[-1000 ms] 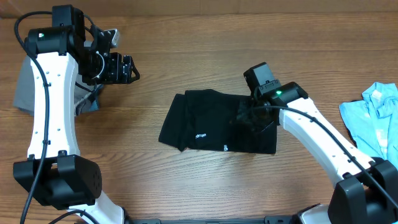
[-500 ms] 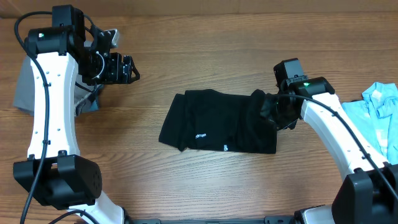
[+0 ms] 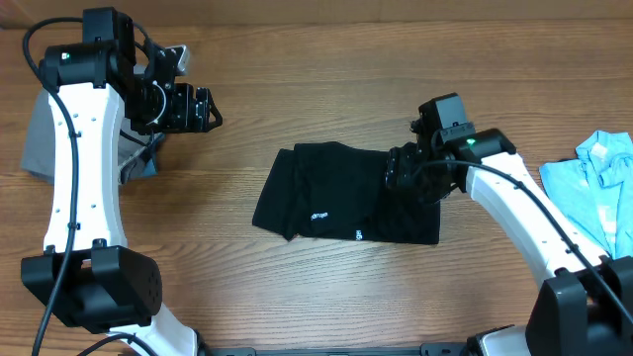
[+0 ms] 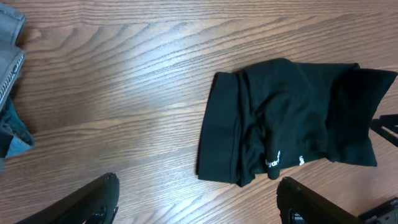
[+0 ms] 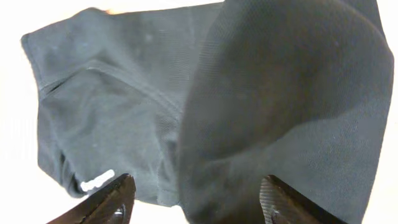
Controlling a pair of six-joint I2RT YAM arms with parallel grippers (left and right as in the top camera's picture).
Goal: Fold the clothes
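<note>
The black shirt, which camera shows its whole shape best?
Left wrist: the black shirt lies nearly whole and large in frame, white lettering visible. Overhead shows it smaller, its right end hidden. Right wrist shows only a close, washed-out part.

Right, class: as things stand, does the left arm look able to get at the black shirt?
Probably yes. Only bare table lies between the left fingers and the near edge of the black shirt. The right fingers are at its far end only.
</note>
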